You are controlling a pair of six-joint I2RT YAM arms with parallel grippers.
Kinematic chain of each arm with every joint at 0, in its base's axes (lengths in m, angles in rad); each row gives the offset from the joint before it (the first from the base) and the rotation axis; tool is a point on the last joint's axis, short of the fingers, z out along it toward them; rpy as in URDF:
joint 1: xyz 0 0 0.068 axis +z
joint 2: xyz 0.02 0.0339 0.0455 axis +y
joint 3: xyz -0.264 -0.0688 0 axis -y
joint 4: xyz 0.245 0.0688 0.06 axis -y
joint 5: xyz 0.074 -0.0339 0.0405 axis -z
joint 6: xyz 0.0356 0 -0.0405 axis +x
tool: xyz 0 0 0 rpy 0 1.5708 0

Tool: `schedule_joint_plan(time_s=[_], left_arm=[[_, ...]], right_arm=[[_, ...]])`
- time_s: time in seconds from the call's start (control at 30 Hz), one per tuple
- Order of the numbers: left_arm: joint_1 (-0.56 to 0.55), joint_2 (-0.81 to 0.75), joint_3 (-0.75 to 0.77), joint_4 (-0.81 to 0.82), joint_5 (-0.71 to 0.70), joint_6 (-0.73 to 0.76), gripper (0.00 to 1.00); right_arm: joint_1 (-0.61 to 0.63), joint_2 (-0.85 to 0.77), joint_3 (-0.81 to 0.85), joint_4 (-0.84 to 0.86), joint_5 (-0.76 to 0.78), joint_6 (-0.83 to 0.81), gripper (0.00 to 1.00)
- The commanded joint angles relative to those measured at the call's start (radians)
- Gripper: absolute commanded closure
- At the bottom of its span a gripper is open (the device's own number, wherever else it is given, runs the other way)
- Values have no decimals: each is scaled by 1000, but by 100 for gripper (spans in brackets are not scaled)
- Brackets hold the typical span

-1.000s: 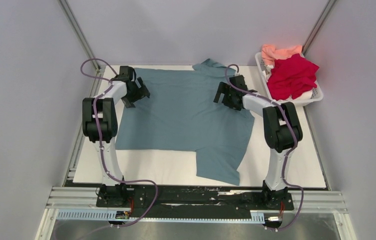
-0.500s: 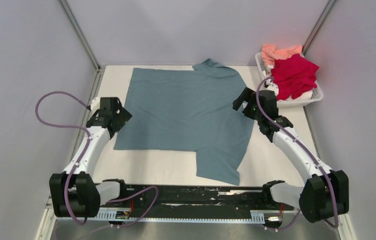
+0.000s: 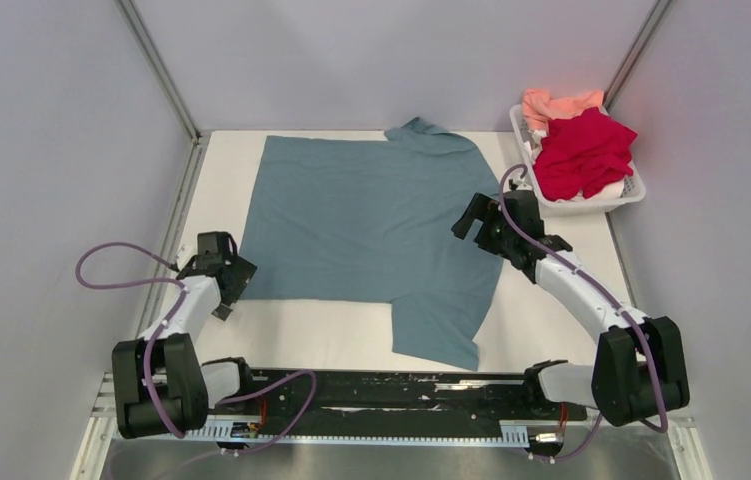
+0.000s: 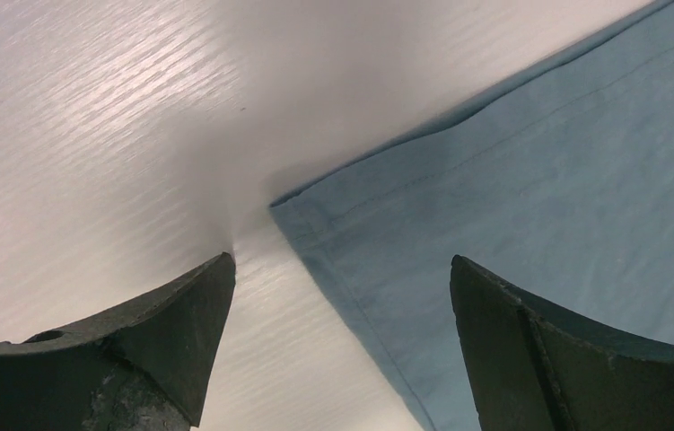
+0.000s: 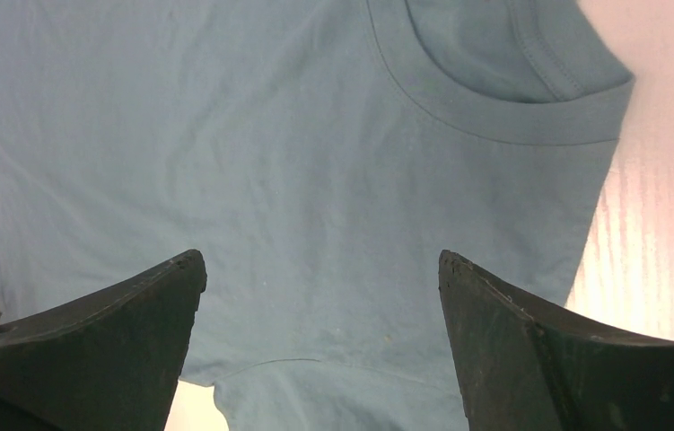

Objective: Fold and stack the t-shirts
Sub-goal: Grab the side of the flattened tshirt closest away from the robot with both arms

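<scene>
Corner of teal t-shirt [image 4: 530, 180] lies just below wide-spread left pincer [image 4: 340, 259].

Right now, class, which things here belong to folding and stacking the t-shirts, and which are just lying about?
Job in hand: flat teal-blue cotton t-shirt; crumpled crimson red t-shirt; crumpled salmon-pink t-shirt.
Lying about: white slotted plastic basket; white table.

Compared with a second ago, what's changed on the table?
The left claw drew back from the far-left edge of the teal shirt to its near-left corner; the right claw pulled slightly nearer, by the collar. Both are open, holding nothing. That shirt, the basket, the red shirt and the pink shirt stayed put.
</scene>
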Motion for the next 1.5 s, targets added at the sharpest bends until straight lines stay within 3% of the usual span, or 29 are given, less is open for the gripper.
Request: schedule_joint_plan(time_s=[0.0, 0.17, 0.3, 0.43, 0.6, 0.63, 0.67, 0.77, 0.93, 1.13, 1.27, 1.47], left_arm=[[13, 94, 20, 130, 37, -45, 6], [14, 170, 25, 177, 77, -53, 16], [14, 196, 27, 186, 87, -57, 31], [14, 194, 24, 183, 75, -55, 50], [14, 208, 21, 193, 89, -48, 82], [14, 217, 23, 193, 95, -45, 94], [15, 220, 25, 188, 99, -44, 98], [14, 227, 31, 189, 111, -29, 100], [14, 205, 34, 179, 116, -3, 100], [14, 126, 2, 183, 98, 8, 100], [14, 101, -18, 187, 100, 11, 100], [14, 96, -23, 189, 113, 14, 100]], right_arm=[[3, 1, 27, 28, -39, -2, 0], [3, -20, 19, 28, -11, 4, 0], [3, -35, 12, 28, -1, 7, 0], [3, -34, 12, 27, 0, 10, 0], [3, -17, 12, 28, -14, 17, 0], [3, -17, 12, 28, -18, 18, 0], [3, -17, 12, 28, -25, 16, 0], [20, -27, 12, 26, -38, -22, 0], [162, -45, 47, -83, 59, -95, 1], [509, -60, 112, -426, 100, -111, 4], [686, -76, 6, -516, 5, -48, 12], [793, -77, -85, -563, -37, 33, 25]])
